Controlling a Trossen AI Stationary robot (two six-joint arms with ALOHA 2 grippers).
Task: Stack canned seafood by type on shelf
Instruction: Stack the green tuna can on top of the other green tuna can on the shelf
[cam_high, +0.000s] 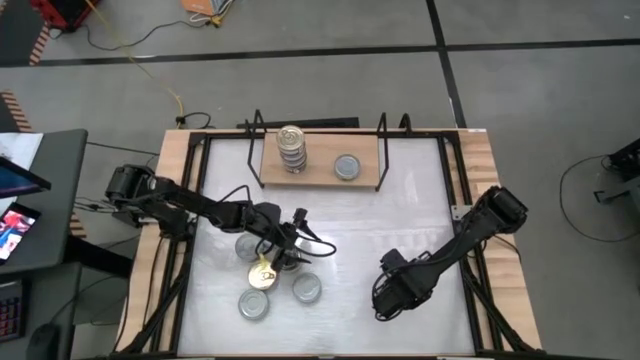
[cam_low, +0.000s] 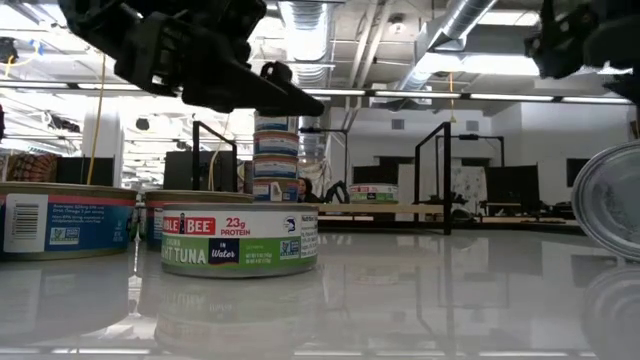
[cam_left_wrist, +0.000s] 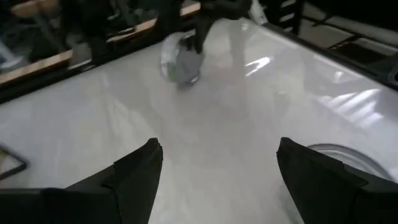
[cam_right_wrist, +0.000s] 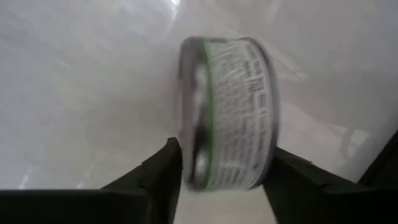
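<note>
The light-wood shelf stands at the table's far edge. It carries a stack of tins and a single silver-topped tin. Several tins rest flat on the white table near its left front: a gold-topped one, silver-topped ones and another. My left gripper hangs open above this group, touching nothing. A silver-topped tin lies beside one of its fingers. In the low view it hovers over the tuna tin. My right gripper, at the right front, is shut on a tin. My right gripper pinches the green-labelled tin between its two fingers, one finger on each flat face, near the rim closest to the wrist. The tin stands on edge, its label wall facing the wrist camera. It sits low over the table; whether it touches the surface I cannot tell.
Black wire frames close the shelf's two ends. There is bare board between and beside the tins on it. The table's middle is white surface between the arms. Wooden rails edge the table.
</note>
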